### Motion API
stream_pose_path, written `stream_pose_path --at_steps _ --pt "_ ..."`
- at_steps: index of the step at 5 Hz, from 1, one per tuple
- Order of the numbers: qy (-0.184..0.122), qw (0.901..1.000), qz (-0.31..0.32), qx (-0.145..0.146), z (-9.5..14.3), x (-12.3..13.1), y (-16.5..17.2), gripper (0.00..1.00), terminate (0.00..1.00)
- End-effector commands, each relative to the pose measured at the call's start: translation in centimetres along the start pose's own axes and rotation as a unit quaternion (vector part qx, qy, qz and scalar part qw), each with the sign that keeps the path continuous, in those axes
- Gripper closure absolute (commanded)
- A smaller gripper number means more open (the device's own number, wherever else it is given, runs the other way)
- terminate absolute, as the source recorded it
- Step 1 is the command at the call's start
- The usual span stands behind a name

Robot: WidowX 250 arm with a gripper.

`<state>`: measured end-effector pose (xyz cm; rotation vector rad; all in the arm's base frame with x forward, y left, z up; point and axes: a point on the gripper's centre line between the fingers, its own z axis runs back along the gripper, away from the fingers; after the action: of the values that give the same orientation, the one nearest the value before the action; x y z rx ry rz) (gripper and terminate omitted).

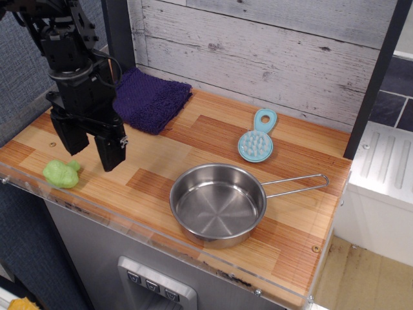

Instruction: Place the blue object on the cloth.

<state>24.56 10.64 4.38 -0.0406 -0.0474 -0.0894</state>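
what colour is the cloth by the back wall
Dark purple-indigo cloth, shown best in the observation.image view.

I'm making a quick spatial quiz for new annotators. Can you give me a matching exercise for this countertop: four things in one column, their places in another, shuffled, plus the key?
Things:
1. blue scrub brush
2. purple towel
3. steel pan
4. green lumpy toy

Places:
A. front left, near the counter edge
B. back left, against the plank wall
C. front middle, handle pointing right
D. right of centre, behind the pan, bristles up

Pairs: 1-D, 2-B, 3-C, 4-A
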Motion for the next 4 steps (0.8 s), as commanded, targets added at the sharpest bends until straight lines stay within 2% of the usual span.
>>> stream_pose_path --at_steps 1,2,3,4 --pt "-0.054 0.9927 0.101 -0.039 0.3 6.3 -5.3 0.00 0.00" --pt "-0.066 0.9880 0.134 -0.038 -0.7 9.2 -8.8 0.00 0.00" --pt "-0.070 0.9851 0.153 -0.038 -1.2 11.4 -11.0 0.00 0.00" --pt "-0.077 0.9825 0.162 -0.050 -0.4 12.1 -11.7 0.00 0.00"
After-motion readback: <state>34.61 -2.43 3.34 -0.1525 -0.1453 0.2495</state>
